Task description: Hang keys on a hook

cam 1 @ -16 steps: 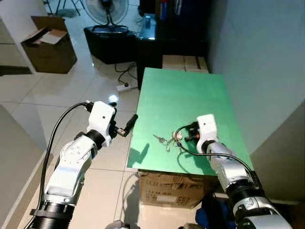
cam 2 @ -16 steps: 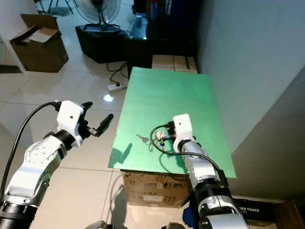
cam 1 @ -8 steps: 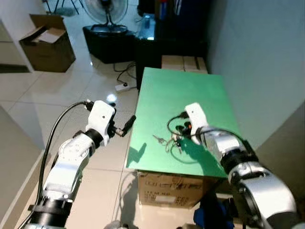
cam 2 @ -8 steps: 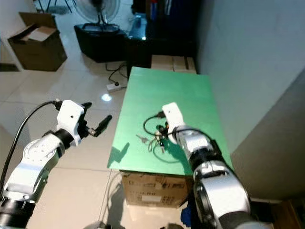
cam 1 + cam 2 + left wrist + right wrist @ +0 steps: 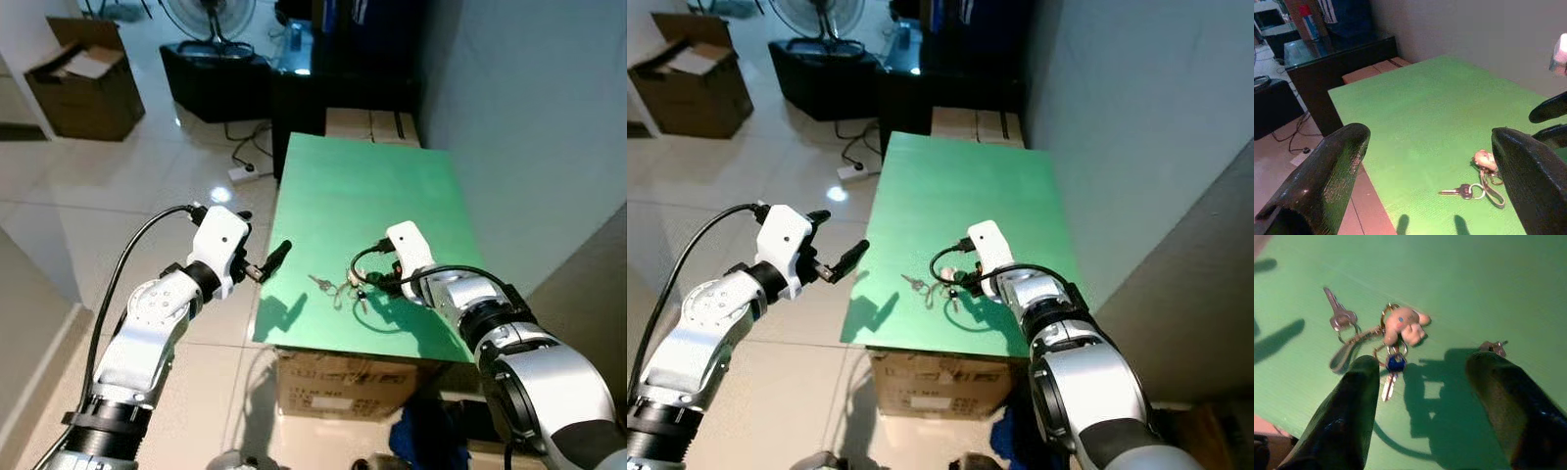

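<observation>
Green-topped table (image 5: 372, 196) stands against a grey wall (image 5: 529, 127), its near edge resting over a cardboard box (image 5: 343, 384); pale glossy floor tiles (image 5: 127, 186) extend to the robot's left. Beyond the table's far end stand a dark cabinet (image 5: 333, 69) and a black fan base (image 5: 211, 69), with an open cardboard carton (image 5: 86, 76) farther left and a white power strip (image 5: 239, 173) on the tiles.

Left arm: silver, raised beside the table's left edge; the left gripper (image 5: 266, 262) hovers over the floor just off that edge, its two black fingers (image 5: 1327, 181) spread wide apart and grasping nothing.

Right arm: silver, reaching in over the table's near right part; the right gripper (image 5: 1430, 382) hangs low above the green surface with its fingers (image 5: 1347, 411) parted, released, and nothing between them.

Keys (image 5: 1386, 340): lying flat on the table near its front edge, just ahead of the right gripper and not touched by it. The bunch comprises a silver key (image 5: 1337, 313), a grey strap loop (image 5: 1344, 352), a pink figure charm (image 5: 1403, 323) and a blue-headed key (image 5: 1393, 369).
</observation>
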Robot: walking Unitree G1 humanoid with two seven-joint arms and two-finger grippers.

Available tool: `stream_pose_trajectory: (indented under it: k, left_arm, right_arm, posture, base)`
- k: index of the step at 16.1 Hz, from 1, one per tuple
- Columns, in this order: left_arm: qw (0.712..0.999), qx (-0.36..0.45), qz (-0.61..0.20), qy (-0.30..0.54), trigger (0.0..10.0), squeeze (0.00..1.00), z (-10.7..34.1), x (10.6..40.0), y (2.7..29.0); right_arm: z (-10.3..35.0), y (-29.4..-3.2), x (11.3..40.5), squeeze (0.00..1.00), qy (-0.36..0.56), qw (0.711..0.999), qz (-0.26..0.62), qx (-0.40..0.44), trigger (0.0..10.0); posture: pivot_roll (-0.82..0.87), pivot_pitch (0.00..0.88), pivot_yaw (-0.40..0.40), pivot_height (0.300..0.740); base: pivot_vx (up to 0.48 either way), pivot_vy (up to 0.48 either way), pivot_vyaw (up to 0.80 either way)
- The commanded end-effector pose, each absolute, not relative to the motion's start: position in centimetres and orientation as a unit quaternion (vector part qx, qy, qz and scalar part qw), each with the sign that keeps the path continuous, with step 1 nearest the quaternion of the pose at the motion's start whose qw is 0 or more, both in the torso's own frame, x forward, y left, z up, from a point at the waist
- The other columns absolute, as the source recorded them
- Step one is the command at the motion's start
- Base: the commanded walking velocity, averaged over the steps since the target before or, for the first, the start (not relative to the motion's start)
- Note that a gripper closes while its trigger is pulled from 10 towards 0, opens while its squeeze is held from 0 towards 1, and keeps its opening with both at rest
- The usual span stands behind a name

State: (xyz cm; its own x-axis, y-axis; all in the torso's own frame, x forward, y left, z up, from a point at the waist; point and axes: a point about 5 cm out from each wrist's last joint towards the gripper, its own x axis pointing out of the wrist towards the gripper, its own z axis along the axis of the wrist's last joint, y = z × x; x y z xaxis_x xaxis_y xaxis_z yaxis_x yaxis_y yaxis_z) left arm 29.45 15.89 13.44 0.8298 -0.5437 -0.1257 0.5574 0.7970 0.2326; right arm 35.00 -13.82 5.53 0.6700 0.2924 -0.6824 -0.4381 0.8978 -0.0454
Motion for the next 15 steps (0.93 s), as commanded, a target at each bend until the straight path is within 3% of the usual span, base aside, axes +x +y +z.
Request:
stream_pose_trajectory:
  k: [1, 4, 9, 15]
  left_arm:
    - [0.947, 0.125, -0.295, 0.032, 10.0, 0.00, 13.5, 29.0, 16.2]
    - [0.939, 0.127, -0.319, 0.036, 10.0, 0.00, 13.8, 27.7, 16.7]
    - [0.946, 0.138, -0.293, 0.021, 10.0, 0.00, 15.2, 26.8, 17.4]
    - [0.933, 0.154, -0.322, 0.031, 10.0, 0.00, 16.5, 25.7, 17.3]
  right_arm:
    - [5.6, -13.7, 35.1, 1.00, 0.347, 0.910, 0.198, -0.111, 10.0]
    - [6.0, -12.6, 35.4, 1.00, 0.324, 0.909, 0.222, -0.135, 10.0]
    - [7.4, -12.3, 36.4, 1.00, 0.275, 0.934, 0.201, -0.112, 10.0]
    - [10.1, -11.5, 37.8, 1.00, 0.216, 0.948, 0.213, -0.096, 10.0]
  posture:
    - [0.01, 0.122, -0.085, 0.740]
    - [0.04, 0.200, -0.080, 0.740]
    - [0.09, 0.328, -0.086, 0.740]
    - [0.11, 0.370, -0.096, 0.740]
  base:
    - [0.000, 0.000, 0.00]
    - [0.000, 0.000, 0.00]
    - [0.000, 0.000, 0.00]
    - [0.000, 0.000, 0.00]
